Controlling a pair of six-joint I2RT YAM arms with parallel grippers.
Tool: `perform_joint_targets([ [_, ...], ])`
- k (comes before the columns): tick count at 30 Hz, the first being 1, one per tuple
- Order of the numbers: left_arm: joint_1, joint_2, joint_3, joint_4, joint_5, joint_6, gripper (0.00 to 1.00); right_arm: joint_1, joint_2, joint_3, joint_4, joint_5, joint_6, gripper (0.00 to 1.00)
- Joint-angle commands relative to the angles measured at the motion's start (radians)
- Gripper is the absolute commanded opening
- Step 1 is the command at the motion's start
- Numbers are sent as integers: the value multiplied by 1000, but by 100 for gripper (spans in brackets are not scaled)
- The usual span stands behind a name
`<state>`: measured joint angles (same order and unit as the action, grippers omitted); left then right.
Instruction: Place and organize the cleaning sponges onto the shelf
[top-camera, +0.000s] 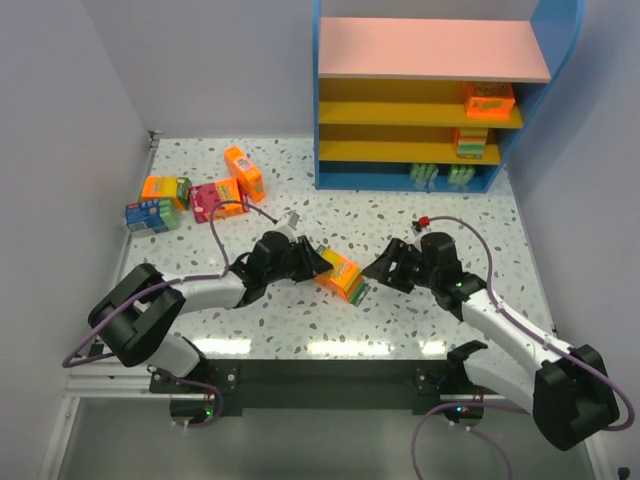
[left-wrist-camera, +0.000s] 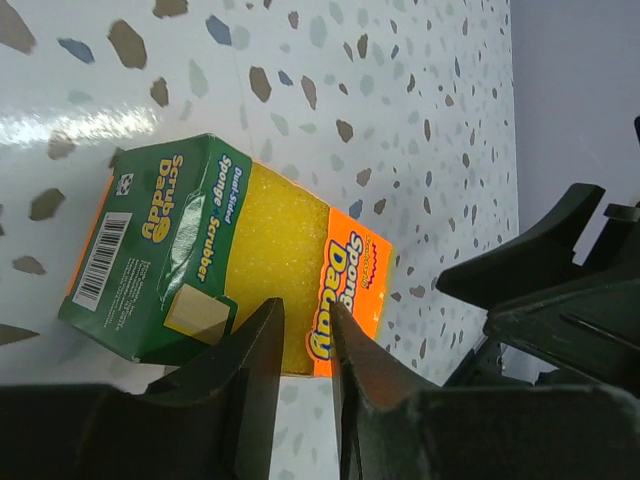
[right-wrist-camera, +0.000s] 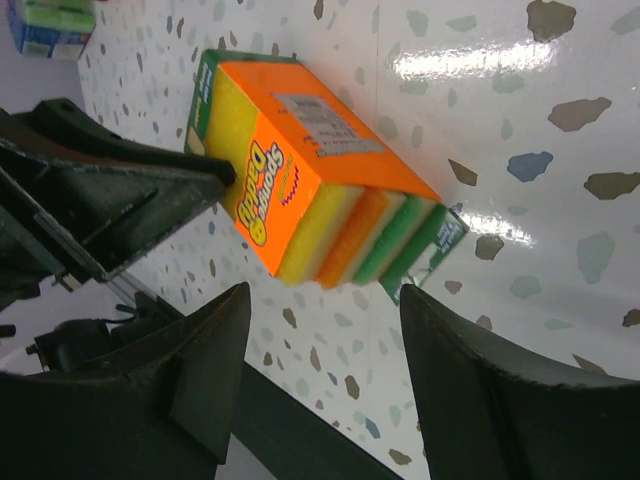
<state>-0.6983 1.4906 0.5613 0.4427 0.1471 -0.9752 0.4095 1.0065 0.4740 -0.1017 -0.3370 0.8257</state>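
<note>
Closest to the left wrist lens: two black, matte, wedge-shaped fingers of the left gripper, set close together with only a thin slit between, tips against the long edge of a rectangular sponge pack in an orange and dark green cardboard sleeve. Pinching that edge or merely touching it: cannot tell. Coarse, grainy yellow sponge bare in the sleeve's window; glossy card, barcode on the green end.

Closest to the right wrist lens: broad black fingers of the right gripper, spread wide, holding nothing, the same pack just ahead of the tips. Yellow, orange and green sponge layers stacked at its open end.

From above: pack resting on the table's front middle, between both grippers, well apart from the tall blue-framed shelf at the back, with its pink top board and yellow tiers. On the upper tier, one orange pack; on the tier below, a second orange pack; on the bottom, pale green sponges. Far left on the table, a loose cluster: slanted orange pack, magenta pack, orange-and-green pack, blue pack.

Underneath: glossy white terrazzo tabletop flecked grey, brown and blue, streaked with glare. Around: plain pale lilac-grey walls.
</note>
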Motion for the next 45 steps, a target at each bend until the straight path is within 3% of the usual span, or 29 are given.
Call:
perform_joint_targets([
  [1, -58, 19, 5, -44, -26, -92, 30, 22, -16, -24, 82, 102, 142, 63],
  [11, -109, -56, -26, -47, -110, -169, 28, 104, 73, -18, 76, 82, 269, 61],
  [17, -125, -35, -32, -26, -100, -181, 27, 144, 66, -40, 72, 95, 319, 59],
  [26, -152, -32, -54, 13, -84, -201, 26, 160, 190, -41, 160, 98, 342, 53],
  [32, -152, -46, -78, 17, -80, -207, 25, 161, 230, -35, 180, 105, 339, 40],
  [36, -155, -40, -87, 28, -66, -204, 24, 161, 228, -34, 178, 110, 332, 16],
  [39, -155, -27, -92, 40, -47, -194, 23, 161, 230, -31, 171, 108, 322, 9],
  [43, -156, -7, -81, 48, -18, -183, 20, 161, 250, -25, 169, 93, 308, 20],
  [45, -159, -1, -81, 53, -14, -181, 19, 161, 260, -18, 169, 90, 302, 35],
])
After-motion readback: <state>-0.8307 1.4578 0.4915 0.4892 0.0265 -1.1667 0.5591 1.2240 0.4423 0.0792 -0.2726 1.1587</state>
